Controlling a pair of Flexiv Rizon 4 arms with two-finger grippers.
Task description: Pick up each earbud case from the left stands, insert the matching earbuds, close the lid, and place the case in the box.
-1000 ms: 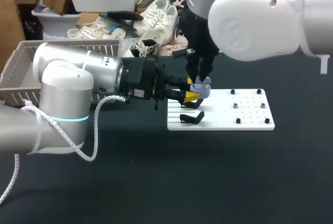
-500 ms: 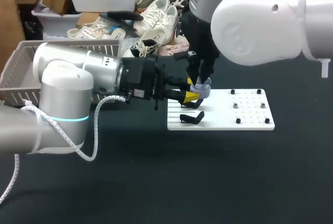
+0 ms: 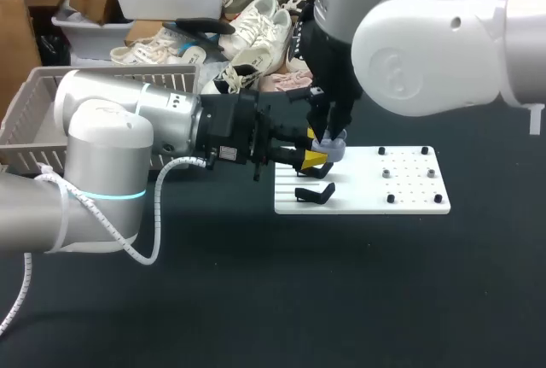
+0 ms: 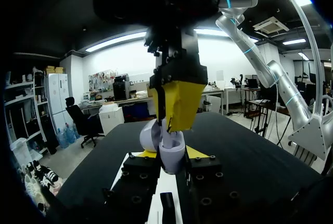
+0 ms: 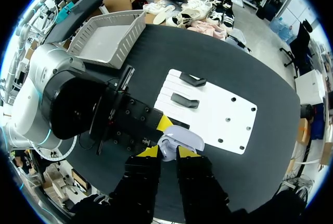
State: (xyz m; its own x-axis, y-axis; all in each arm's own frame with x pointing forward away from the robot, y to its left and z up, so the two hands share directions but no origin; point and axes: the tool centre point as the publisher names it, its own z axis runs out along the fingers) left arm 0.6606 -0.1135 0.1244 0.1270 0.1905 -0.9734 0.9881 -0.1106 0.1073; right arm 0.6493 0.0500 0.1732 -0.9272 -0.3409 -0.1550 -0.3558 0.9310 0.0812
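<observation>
A pale lavender earbud case [image 3: 332, 148] with its lid open sits between the yellow fingers of my left gripper [image 3: 316, 159], which is shut on it above the white board's left part. In the left wrist view the case [image 4: 172, 154] stands upright in the left gripper [image 4: 170, 156]. My right gripper [image 4: 176, 110] comes down onto it from above. In the right wrist view the right gripper [image 5: 167, 152] is shut on a small pale earbud [image 5: 167, 151] right at the case's open lid [image 5: 183, 137].
The white board [image 3: 409, 189] carries two black stands [image 3: 314, 192] on its left and several small black pegs on its right. A grey mesh basket [image 3: 34, 103] stands at the table's far left, behind my left arm.
My right arm has shifted slightly to the right while its fingers stay over the case. The left arm and the case have not moved.
</observation>
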